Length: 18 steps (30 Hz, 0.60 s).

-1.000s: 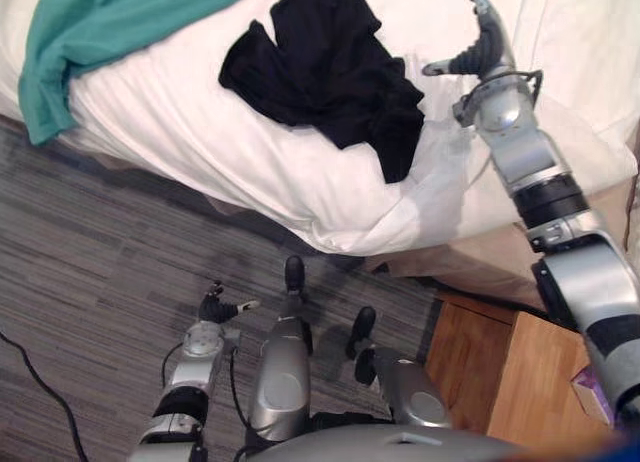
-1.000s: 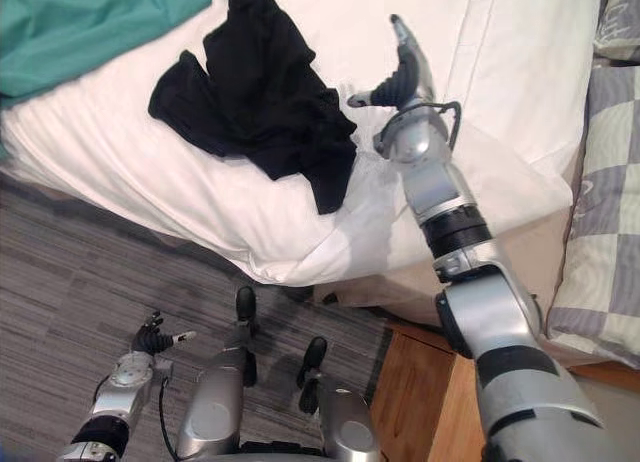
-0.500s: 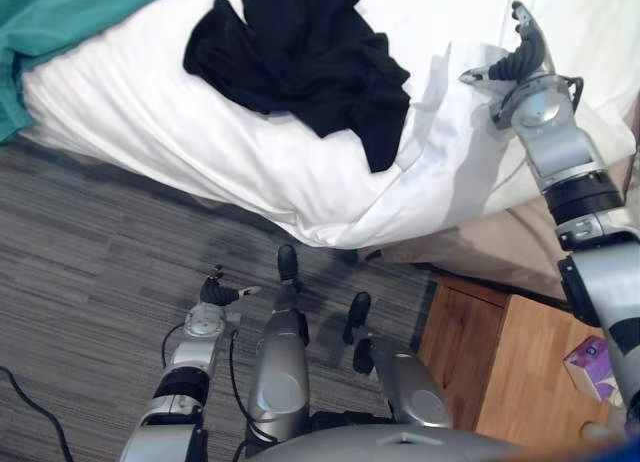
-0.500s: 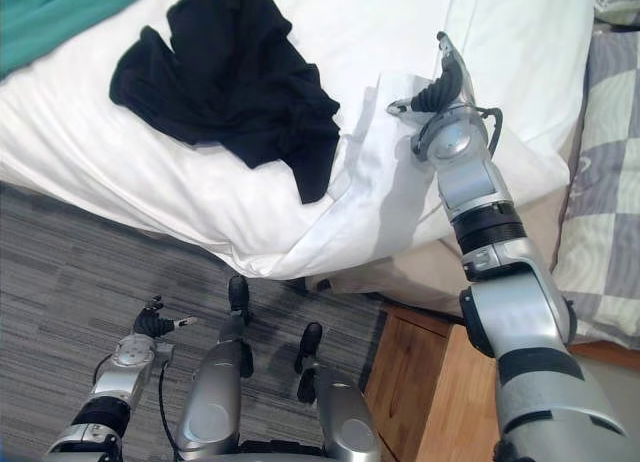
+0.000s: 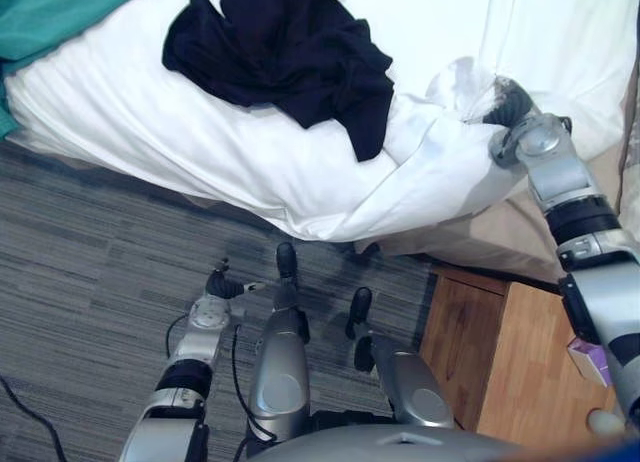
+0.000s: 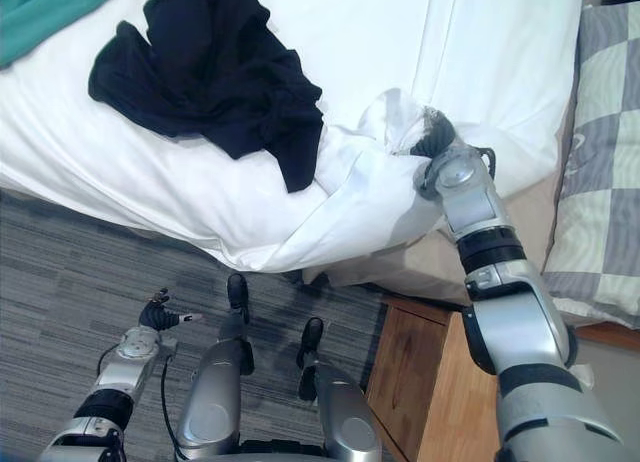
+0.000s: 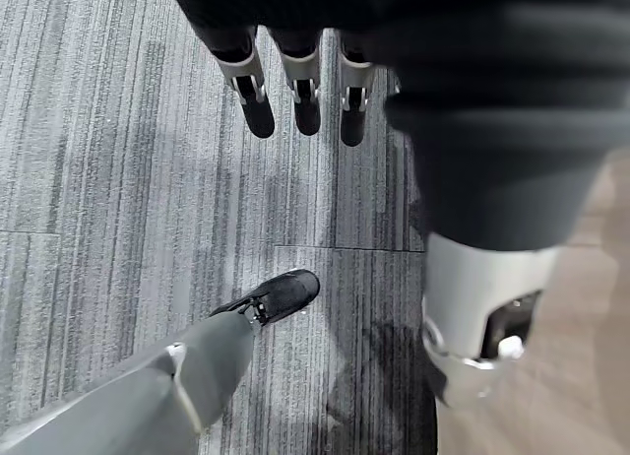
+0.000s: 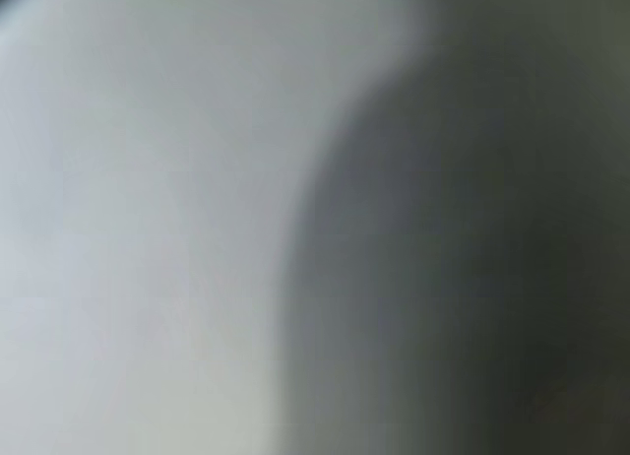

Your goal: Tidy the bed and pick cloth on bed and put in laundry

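working the near corner of the bed [image 5: 150, 112] with right hand [image 5: 506, 102], sunk in bunched white sheet [image 5: 440, 157], probably to tug it smooth; cannot tell if clamped or apart. leaving black cloth [image 5: 290, 52] heaped just beside, not yet collected. holding left hand [image 5: 221, 286] loose, fingers apart, over the floor [image 5: 80, 282].

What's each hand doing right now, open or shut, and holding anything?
Left hand: open, holding nothing, low over the floor.
Right hand: cannot be told, fingers buried in the bunched white sheet.
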Tool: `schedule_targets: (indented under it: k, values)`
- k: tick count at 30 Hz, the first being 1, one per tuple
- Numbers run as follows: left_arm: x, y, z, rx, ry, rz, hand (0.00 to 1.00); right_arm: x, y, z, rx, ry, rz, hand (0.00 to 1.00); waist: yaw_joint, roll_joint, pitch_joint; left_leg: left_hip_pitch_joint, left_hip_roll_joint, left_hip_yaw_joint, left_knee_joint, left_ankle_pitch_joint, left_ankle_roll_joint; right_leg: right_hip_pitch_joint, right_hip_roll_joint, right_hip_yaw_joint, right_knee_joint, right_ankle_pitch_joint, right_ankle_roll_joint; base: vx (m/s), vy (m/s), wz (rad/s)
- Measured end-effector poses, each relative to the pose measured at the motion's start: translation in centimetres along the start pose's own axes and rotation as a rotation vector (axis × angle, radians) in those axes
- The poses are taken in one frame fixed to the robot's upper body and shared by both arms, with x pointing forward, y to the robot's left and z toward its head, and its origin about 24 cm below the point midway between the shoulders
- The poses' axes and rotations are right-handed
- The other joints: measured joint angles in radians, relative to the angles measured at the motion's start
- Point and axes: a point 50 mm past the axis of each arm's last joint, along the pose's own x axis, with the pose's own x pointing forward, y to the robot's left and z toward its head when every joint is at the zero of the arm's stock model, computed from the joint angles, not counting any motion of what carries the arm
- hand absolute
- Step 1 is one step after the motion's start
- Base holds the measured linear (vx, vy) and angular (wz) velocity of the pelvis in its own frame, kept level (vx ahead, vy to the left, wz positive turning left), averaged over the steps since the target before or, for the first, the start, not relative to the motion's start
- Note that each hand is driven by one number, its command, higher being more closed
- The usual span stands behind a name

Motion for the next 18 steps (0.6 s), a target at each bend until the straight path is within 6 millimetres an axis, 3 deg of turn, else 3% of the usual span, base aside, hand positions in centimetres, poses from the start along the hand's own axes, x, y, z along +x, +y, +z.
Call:
schedule_targets:
  k: [5, 9, 15, 18]
  values:
    - [0.1, 0.0, 0.4, 0.024, -0.011, -0.013, 0.00, 0.1, 0.4, -0.8, 0.007, 0.023, -0.003, 1.00, 0.000, 0.000, 0.000, 0.007, 0.000, -0.001, -0.001, -0.004, -0.005, 0.007, 0.000, -0.001, 0.000, 0.000, 0.000, 0.00, 0.000, 0.00]
    - [0.0, -0.5, 0.4, 0.041, -0.013, -0.033, 0.00, -0.2, 1.2, -1.8, 0.111, 0.033, -0.033, 1.00, 0.000, 0.000, 0.000, 0.027, 0.000, 0.004, -0.001, -0.006, -0.008, 0.026, -0.001, 0.002, 0.000, 0.000, 0.000, 0.00, 0.000, -0.02]
    - [-0.6, -0.9, -1.1, 0.041, 0.022, -0.042, 0.00, -2.8, 3.5, -5.0, 0.342, 0.028, -0.115, 1.00, -0.009, -0.010, -0.007, 0.114, 0.002, 0.060, -0.001, -0.031, -0.014, 0.088, -0.006, 0.050, -0.009, 0.000, 0.000, 0.00, 0.003, -0.26]
    - [-1.4, -1.4, -3.2, 0.044, 0.087, -0.056, 0.00, -4.8, 5.5, -7.2, 0.454, 0.072, -0.133, 1.00, -0.046, -0.028, -0.043, 0.142, -0.001, 0.092, -0.002, -0.045, -0.015, 0.104, -0.012, 0.076, -0.020, 0.001, 0.006, 0.04, 0.020, -0.30]
